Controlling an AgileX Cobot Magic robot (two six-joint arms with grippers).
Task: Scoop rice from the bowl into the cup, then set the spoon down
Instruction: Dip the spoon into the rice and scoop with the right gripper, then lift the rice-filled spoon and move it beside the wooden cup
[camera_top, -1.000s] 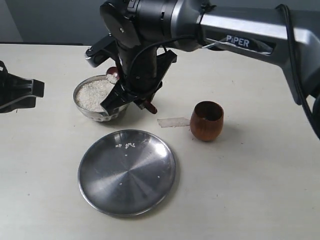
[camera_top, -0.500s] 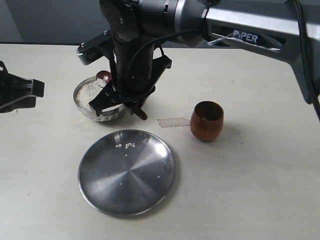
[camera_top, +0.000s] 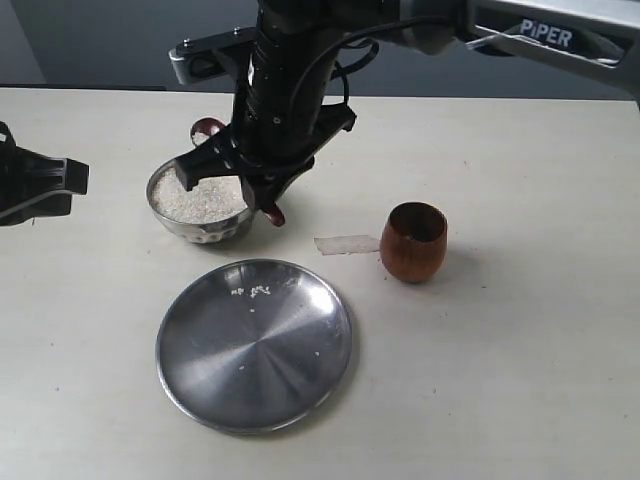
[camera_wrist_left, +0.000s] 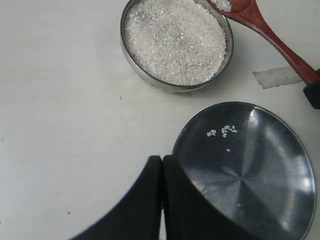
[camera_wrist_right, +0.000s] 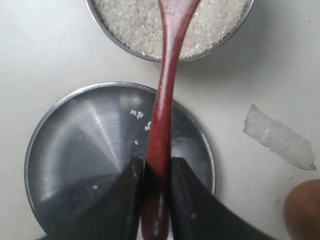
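Note:
The steel bowl (camera_top: 165, 210) holds white rice (camera_top: 205, 195) and stands at the back left of the table. My right gripper (camera_top: 258, 188) hangs over the bowl's right side, shut on the handle of the reddish-brown spoon (camera_wrist_right: 165, 100). The spoon's head (camera_top: 208, 128) is lifted above the bowl's far rim, and the left wrist view shows a few grains in it (camera_wrist_left: 223, 4). The wooden cup (camera_top: 413, 242) stands upright to the right, apart from the gripper. My left gripper (camera_wrist_left: 161, 161) is shut on nothing, high above the table, well to the left of the plate.
A wide steel plate (camera_top: 280, 380) lies in front of the bowl with a few stray grains (camera_top: 255, 291) on it. A strip of clear tape (camera_top: 345, 243) lies on the table between bowl and cup. The left arm (camera_top: 35, 185) sits at the left edge.
The right arm has risen and pulled back, lifting the spoon's head out of the rice to above the bowl's far rim. More of the rice now shows. The left arm is still.

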